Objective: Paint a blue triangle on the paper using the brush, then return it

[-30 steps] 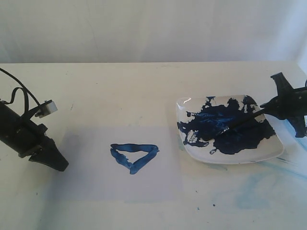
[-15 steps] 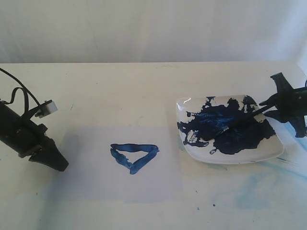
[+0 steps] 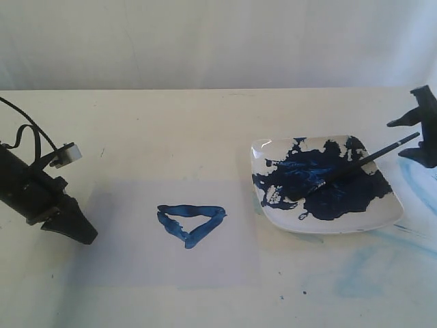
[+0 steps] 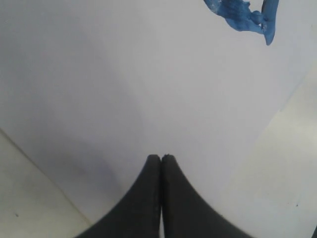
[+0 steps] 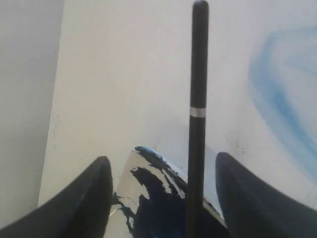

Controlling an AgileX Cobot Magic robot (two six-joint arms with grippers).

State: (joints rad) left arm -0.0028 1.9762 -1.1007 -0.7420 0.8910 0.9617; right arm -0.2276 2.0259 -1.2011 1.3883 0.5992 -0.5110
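Note:
The blue triangle [image 3: 190, 222] is painted near the middle of the pale paper [image 3: 123, 266]; one of its corners [image 4: 242, 15] shows in the left wrist view. The black-handled brush [image 3: 355, 166] lies on the white plate [image 3: 392, 215], tip in the dark paint, handle end sticking out over the far right rim. My right gripper [image 3: 418, 135] hangs open just beyond that handle end, touching nothing; the handle [image 5: 197, 114] runs between its spread fingers [image 5: 89, 198]. My left gripper [image 3: 80, 236] is shut and empty over the paper's left edge [image 4: 124, 89].
A large dark-blue paint blotch [image 3: 321, 181] covers the plate. Faint pale-blue smears [image 3: 355, 273] mark the cream tabletop in front of and to the right of the plate. A white wall rises behind the table.
The right gripper has let go of the brush handle, opened, and drawn back to the right and upward. The brush stays resting on the plate. The left arm has not moved.

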